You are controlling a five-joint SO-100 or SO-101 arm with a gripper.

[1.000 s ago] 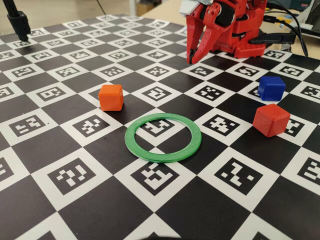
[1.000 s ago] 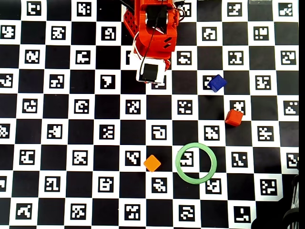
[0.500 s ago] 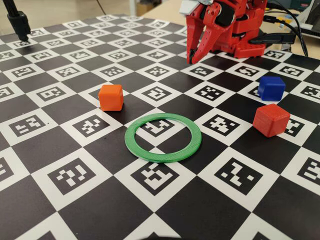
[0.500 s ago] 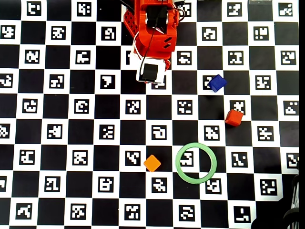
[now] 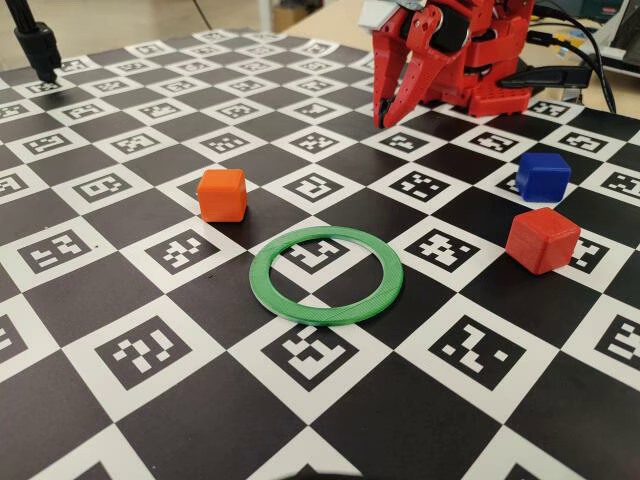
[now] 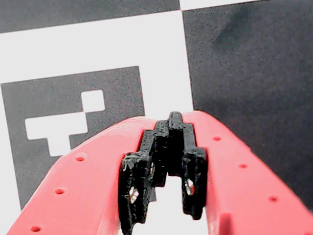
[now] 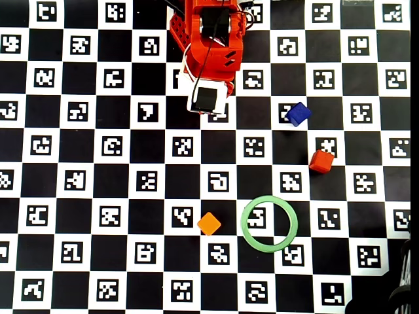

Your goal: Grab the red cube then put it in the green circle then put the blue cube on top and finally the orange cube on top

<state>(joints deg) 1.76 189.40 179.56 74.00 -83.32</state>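
Note:
The red cube [image 5: 542, 240] lies on the checkered board at the right of the fixed view, and the blue cube [image 5: 543, 176] sits just behind it. On the left stands the orange cube [image 5: 221, 195]. Between them, nearer the camera, the green circle [image 5: 262, 275] lies flat with nothing inside. From overhead the red cube [image 7: 321, 161], blue cube [image 7: 298, 114], orange cube [image 7: 209, 224] and green circle [image 7: 269, 248] all sit apart. My red gripper [image 5: 383, 120] hangs at the back, far from every cube, tips down. In the wrist view the gripper [image 6: 171, 120] is shut with nothing held.
The red arm [image 7: 211, 39] folds over its base at the board's top centre in the overhead view. A black stand [image 5: 38, 45] rises at the far left corner, and cables [image 5: 590, 50] trail at the back right. Black-and-white marker squares cover the board.

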